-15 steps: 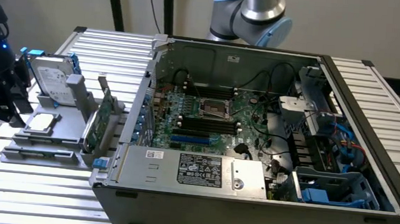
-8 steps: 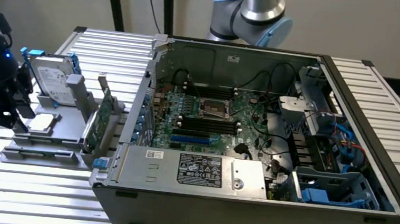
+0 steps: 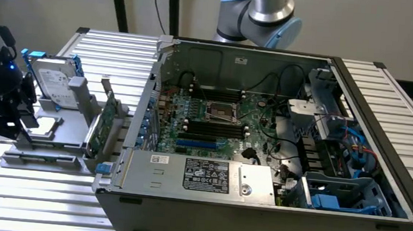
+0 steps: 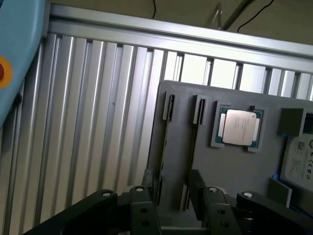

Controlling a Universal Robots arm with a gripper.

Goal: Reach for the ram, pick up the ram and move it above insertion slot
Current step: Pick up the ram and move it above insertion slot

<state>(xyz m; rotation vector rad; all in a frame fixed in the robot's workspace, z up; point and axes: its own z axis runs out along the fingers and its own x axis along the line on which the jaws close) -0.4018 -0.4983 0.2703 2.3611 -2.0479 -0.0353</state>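
Observation:
My gripper (image 3: 18,130) hangs open over the near end of the grey holder (image 3: 43,161) at the exterior view's left, well away from the computer case. In the wrist view the two black fingers (image 4: 146,193) of the gripper (image 4: 171,188) straddle two narrow slots in the holder (image 4: 230,166). A thin dark strip (image 4: 165,147) runs edge-on along a slot there. It may be the ram, but I cannot tell for certain. Nothing is between the fingers. The black memory slots (image 3: 209,127) lie in the middle of the motherboard inside the open case.
On the holder stand a silver hard drive with blue rails (image 3: 52,85), a green expansion card (image 3: 103,124) and a processor chip (image 4: 238,127). The open case (image 3: 258,217) has tall walls, cables and a drive cage at the exterior view's right. A ribbed metal table (image 4: 98,122) lies underneath.

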